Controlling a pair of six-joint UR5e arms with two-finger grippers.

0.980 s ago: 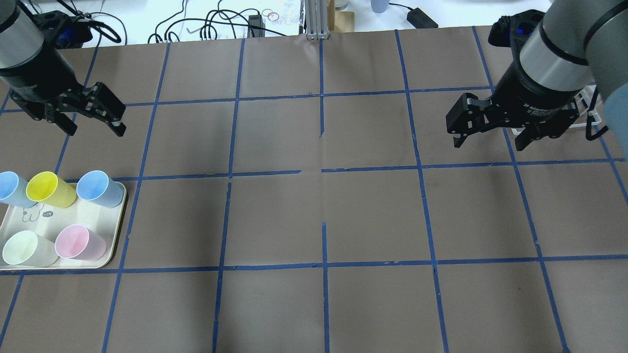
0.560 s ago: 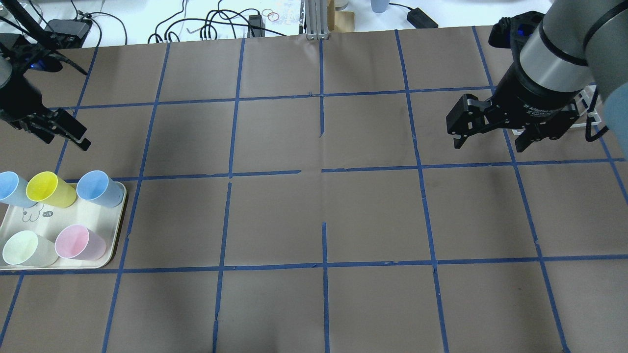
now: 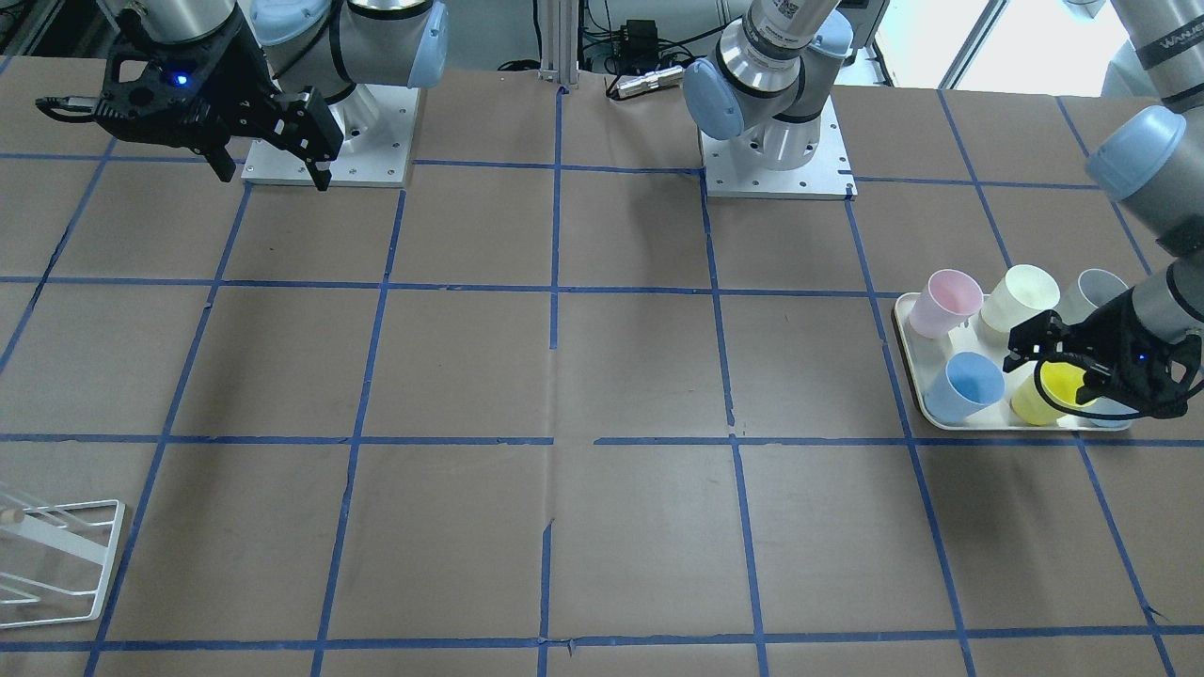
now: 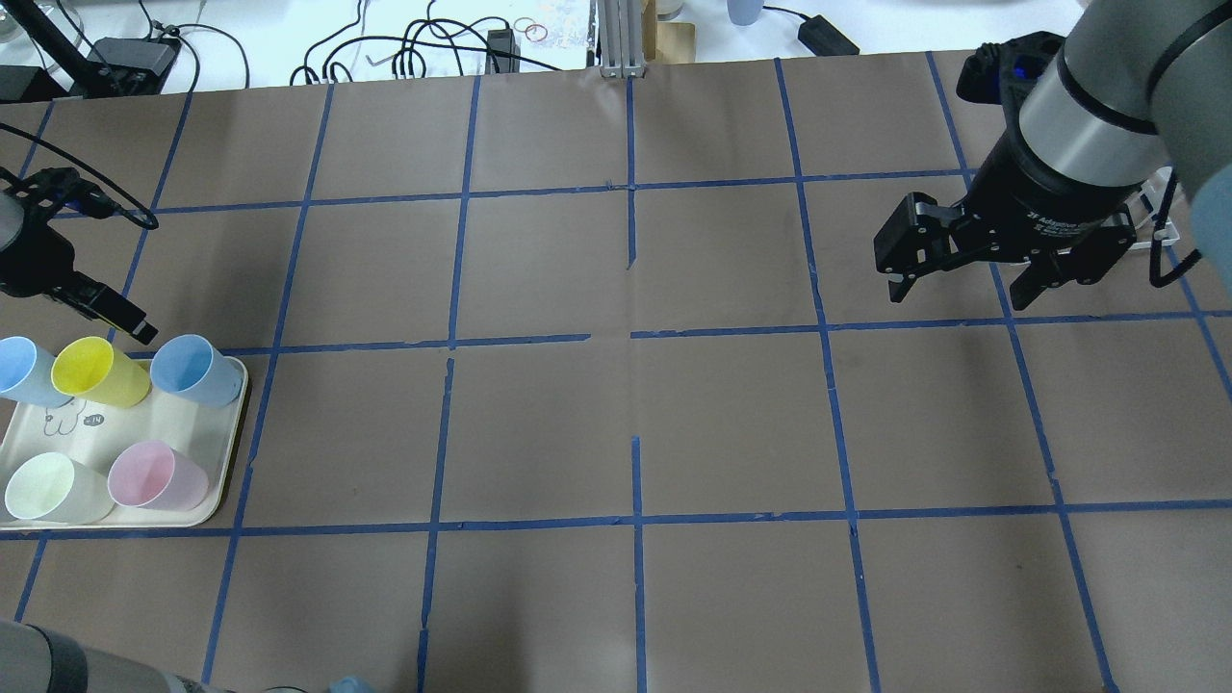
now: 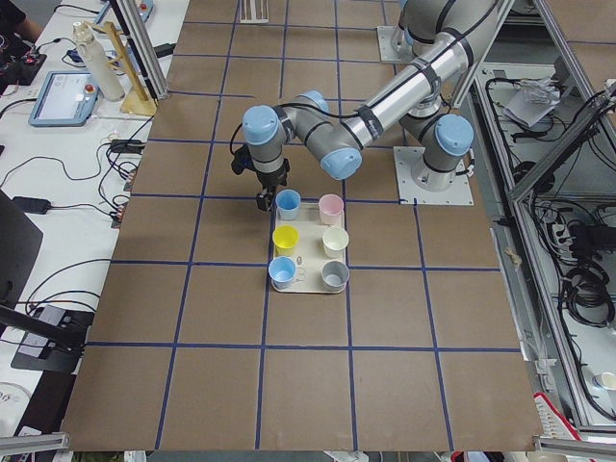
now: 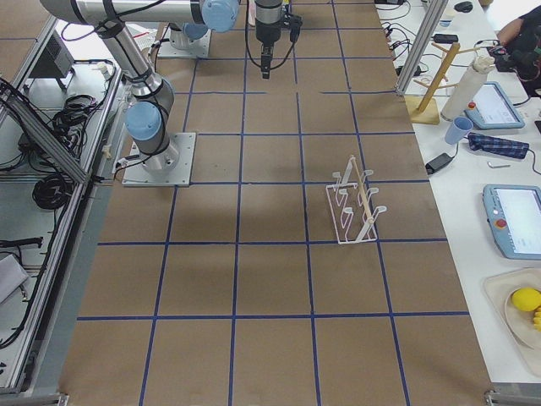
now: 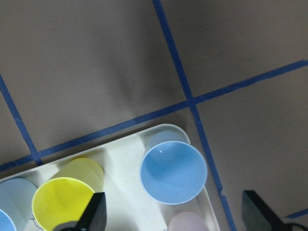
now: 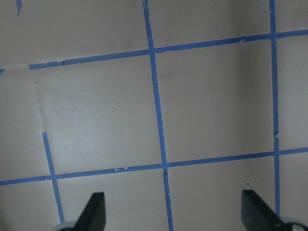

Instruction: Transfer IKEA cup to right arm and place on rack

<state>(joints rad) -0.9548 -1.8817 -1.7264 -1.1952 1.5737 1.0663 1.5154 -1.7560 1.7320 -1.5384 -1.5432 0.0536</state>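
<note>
**Cup sits under the open left pincer, ungripped**

Start on your left. The left pincer point(image 7: 175, 212) hangs over the tray point(image 7: 122, 161) with its fingers spread wide and nothing between them. The cup point(image 7: 173, 171) stands upright, mouth up, in the tray's corner. It is below the pincer and a little ahead of it. In the wrist view it sits almost midway between the two fingers, touching neither. Its long axis runs straight up and down, so I judge a plain drop would put one finger on each side of its wall.

Watch the yellow cup point(image 7: 62, 204). It stands just beside the cup, roughly under one finger, and that finger could clip its rim on the way down. The pale blue cup point(image 4: 19, 371) lies beyond the yellow one, farther from the pincer. Don't take it for yours. The pink cup point(image 4: 154, 476) stands near the cup on the tray's other row.

The table point(image 4: 635, 404) stretches between the two pincers, and I expect you will make the hand-over over its middle.

On your right, the right pincer point(image 4: 962, 287) hangs above the table, fully open and empty, well apart from the cup. The left arm is far the nearer, so the pick-up falls to it. The rack point(image 6: 355, 207) stands beyond the right pincer, on the side away from the cup.
</note>
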